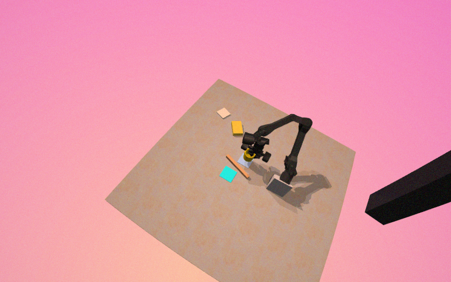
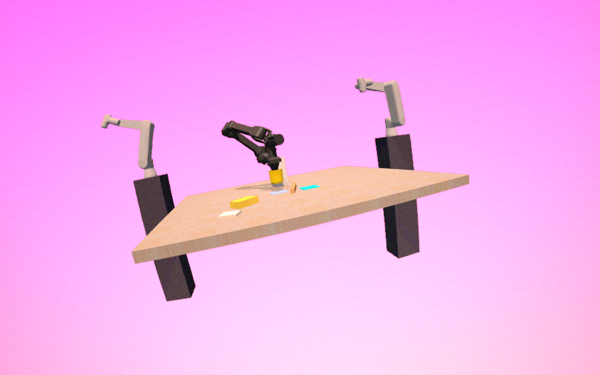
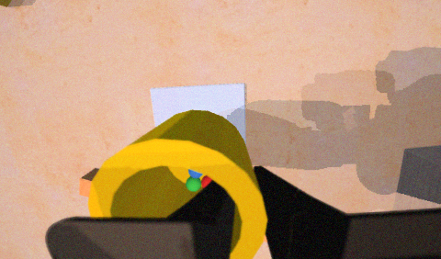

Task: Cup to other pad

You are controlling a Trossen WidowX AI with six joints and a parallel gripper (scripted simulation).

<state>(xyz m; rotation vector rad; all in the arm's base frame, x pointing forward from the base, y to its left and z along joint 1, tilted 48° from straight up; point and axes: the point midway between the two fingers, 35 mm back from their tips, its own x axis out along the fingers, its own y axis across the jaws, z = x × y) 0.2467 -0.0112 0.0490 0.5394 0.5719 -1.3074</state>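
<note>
The yellow cup (image 1: 248, 157) (image 2: 275, 177) (image 3: 175, 153) hangs a little above the lavender pad (image 1: 242, 162) (image 2: 279, 192) (image 3: 197, 96), close to upright. My gripper (image 1: 251, 152) (image 2: 274, 168) (image 3: 243, 174) is shut on the cup's wall, one finger inside the cup and one outside. A green marble (image 3: 193, 184), a blue marble (image 3: 195, 174) and a red marble (image 3: 206, 182) show inside the cup; the inner finger hides part of its inside. The cyan pad (image 1: 228, 174) (image 2: 309, 187) lies beyond the orange bar, with nothing on it.
The orange bar (image 1: 237, 166) (image 2: 293, 188) (image 3: 84, 187) lies between the two pads. A yellow block (image 1: 237, 128) (image 2: 244, 201) and a cream tile (image 1: 223, 113) (image 2: 230, 213) lie on the lavender pad's other side. The arm's grey base (image 1: 279, 187) (image 3: 424, 174) stands nearby.
</note>
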